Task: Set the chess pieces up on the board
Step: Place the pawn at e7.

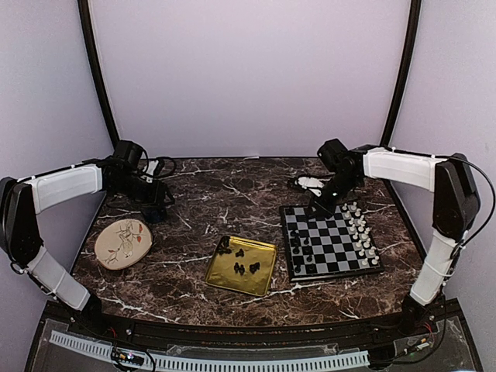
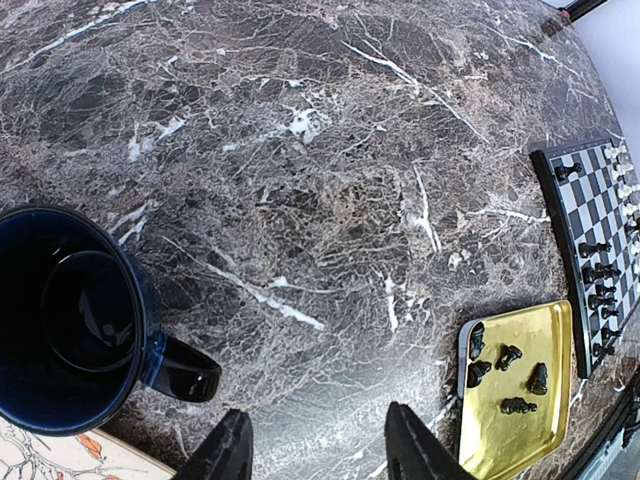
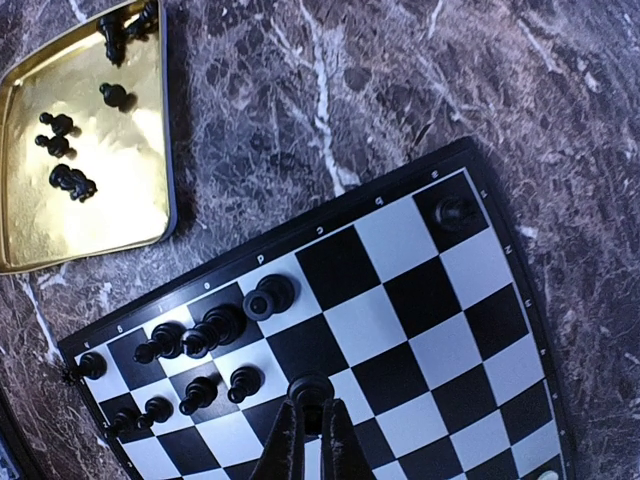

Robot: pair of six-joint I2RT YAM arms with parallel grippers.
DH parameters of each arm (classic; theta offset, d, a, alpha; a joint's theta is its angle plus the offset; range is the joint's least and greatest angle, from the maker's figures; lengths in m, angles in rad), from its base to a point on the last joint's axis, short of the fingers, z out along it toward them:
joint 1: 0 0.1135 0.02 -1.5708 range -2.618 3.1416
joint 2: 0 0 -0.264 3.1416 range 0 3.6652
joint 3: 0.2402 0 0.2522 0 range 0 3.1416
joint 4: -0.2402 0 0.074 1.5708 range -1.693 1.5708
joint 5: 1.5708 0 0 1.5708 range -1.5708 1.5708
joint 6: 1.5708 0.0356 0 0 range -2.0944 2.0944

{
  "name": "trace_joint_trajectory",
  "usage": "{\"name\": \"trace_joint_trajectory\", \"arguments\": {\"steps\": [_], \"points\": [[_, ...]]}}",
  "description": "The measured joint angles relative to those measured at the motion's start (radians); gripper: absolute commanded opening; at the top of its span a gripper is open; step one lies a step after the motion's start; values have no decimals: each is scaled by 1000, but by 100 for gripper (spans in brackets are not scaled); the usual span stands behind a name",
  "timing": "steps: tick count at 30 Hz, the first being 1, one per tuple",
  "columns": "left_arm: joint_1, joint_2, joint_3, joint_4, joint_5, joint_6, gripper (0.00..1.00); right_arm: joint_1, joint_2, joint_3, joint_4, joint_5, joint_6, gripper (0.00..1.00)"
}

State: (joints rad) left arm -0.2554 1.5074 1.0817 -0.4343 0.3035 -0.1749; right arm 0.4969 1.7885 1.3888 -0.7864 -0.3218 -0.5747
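Note:
The board [image 1: 333, 273] lies at the right of the table, with white chess pieces [image 1: 363, 232] along its right side and black ones [image 1: 301, 248] on its left. My right gripper [image 3: 311, 415] is shut on a black piece [image 3: 311, 388] and holds it just over the board [image 3: 420, 300], beside the standing black pieces [image 3: 215, 325]. One black piece [image 3: 455, 208] stands in the board's far corner. Several black pieces [image 1: 240, 260] lie in the gold tray [image 1: 213, 275]. My left gripper [image 2: 318, 440] is open and empty above bare marble at the far left.
A dark blue mug [image 2: 70, 320] stands just left of my left gripper. A round floral plate [image 1: 122, 242] lies at the left front. The gold tray [image 3: 90, 220] sits close to the board's left edge. Bare marble lies behind the board.

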Motion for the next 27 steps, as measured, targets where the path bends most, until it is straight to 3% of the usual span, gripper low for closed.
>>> {"name": "trace_joint_trajectory", "arguments": {"steps": [10, 27], "points": [[0, 3, 0, 0, 5, 3, 47, 23, 0, -98, 64, 56, -1, 3], [0, 3, 0, 0, 14, 5, 47, 67, 58, -103, 92, 109, 0, 4]]}}
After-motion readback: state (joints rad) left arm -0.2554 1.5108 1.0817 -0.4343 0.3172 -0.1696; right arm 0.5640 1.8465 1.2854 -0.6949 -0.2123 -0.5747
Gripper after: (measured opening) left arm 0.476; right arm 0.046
